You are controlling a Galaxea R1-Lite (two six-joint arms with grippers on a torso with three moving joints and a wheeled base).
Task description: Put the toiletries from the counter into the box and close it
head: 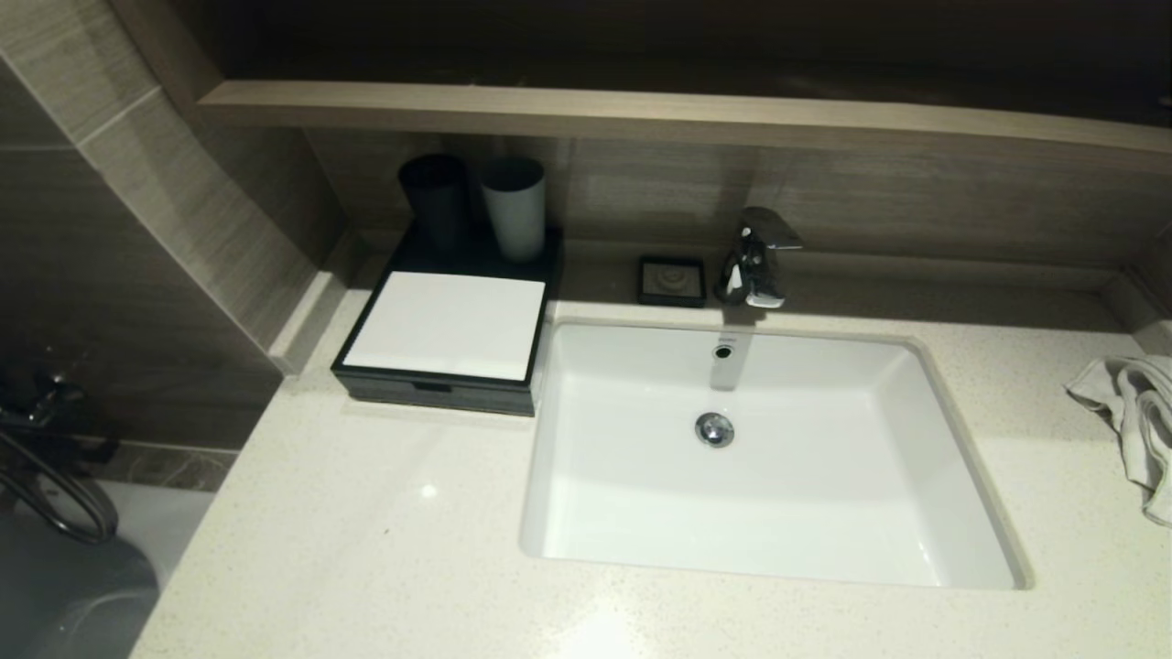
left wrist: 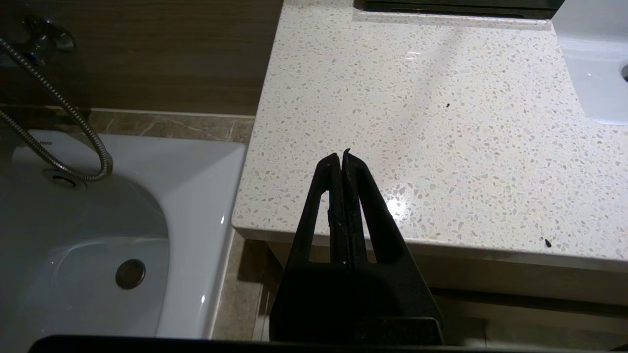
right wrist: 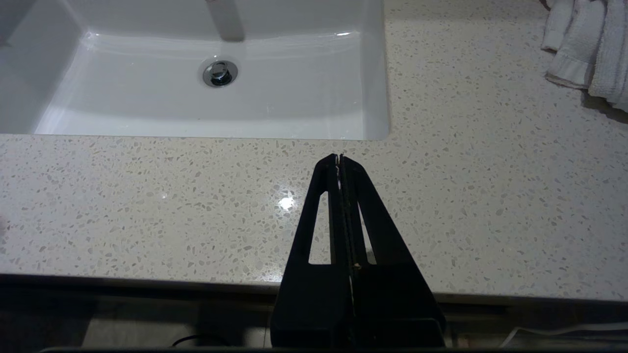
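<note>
The box (head: pixel 447 334), a flat black case with a white top panel, sits on the counter (head: pixel 366 540) left of the sink, its front drawer pushed in. A sliver of the box (left wrist: pixel 456 6) shows in the left wrist view. The toiletries are out of view. My left gripper (left wrist: pixel 342 156) is shut and empty, hovering over the counter's front left corner. My right gripper (right wrist: pixel 339 158) is shut and empty, over the counter strip in front of the sink. Neither arm shows in the head view.
A white inset sink (head: pixel 952 430) fills the counter's middle, with a chrome tap (head: pixel 755 256) behind it. A black cup (head: pixel 435 201) and a grey cup (head: pixel 515 209) stand on the back of the box's top. A small black soap dish (head: pixel 672 279) and a white towel (head: pixel 1135 421) lie nearby. A bathtub (left wrist: pixel 196 196) lies left of the counter.
</note>
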